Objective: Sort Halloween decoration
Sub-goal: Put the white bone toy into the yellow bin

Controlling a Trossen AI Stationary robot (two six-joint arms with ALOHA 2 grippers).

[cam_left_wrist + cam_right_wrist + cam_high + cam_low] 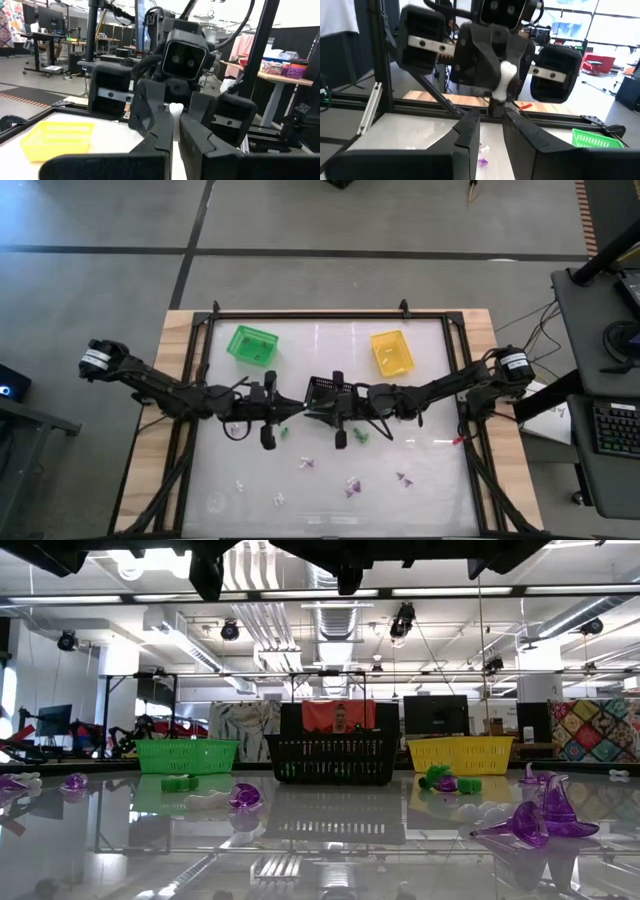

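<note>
A small white bone-shaped trinket point(505, 80) is held in the air over the middle of the table, close to the black basket point(322, 390). My left gripper point(296, 408) is shut on it. My right gripper point(491, 116) faces it from the table's right side, fingers apart on either side of the bone's lower end point(496, 96). I cannot tell whether they touch it. Several green, purple and white trinkets point(350, 485) lie loose on the near half of the table. My left gripper pinches the white bone about its middle point(501, 86) between its two fingers point(160, 135). The fingers come level from the table's left side and lie across the bone. The bone stands nearly upright, its knobbed top point(509, 67) above the fingers, lifted clear of the table.
A green basket point(252, 343) stands far left and a yellow basket point(392, 351) far right, with the black basket between them. In the low view a purple witch hat point(545, 820) lies near the front right. A dark frame borders the table.
</note>
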